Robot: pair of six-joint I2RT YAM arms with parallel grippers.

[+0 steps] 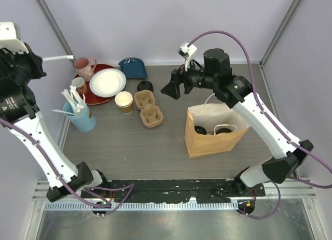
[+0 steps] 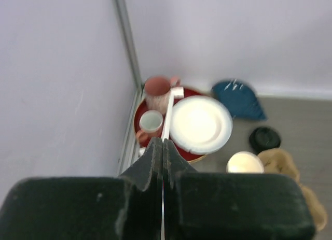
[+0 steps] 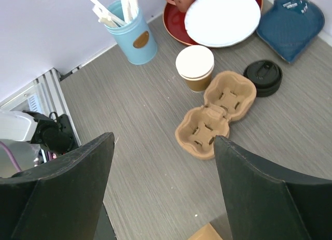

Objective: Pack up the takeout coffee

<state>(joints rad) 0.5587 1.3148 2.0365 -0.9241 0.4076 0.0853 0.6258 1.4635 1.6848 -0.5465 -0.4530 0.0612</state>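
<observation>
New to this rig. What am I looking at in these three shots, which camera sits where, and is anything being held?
Two robot arms are bolted at the near edge of a table. The overhead picture looks down from above and behind them. The other two come from a camera on each wrist.

On the table there is a brown paper bag with two black-lidded takeout coffees inside. Beside it are a pulp cup carrier, a lidless cup and a loose black lid. Further left are a blue tin of white utensils, a pink mug and a white plate.

The left hand is shut on a thin white stick. The right hand is open and holds nothing.
</observation>
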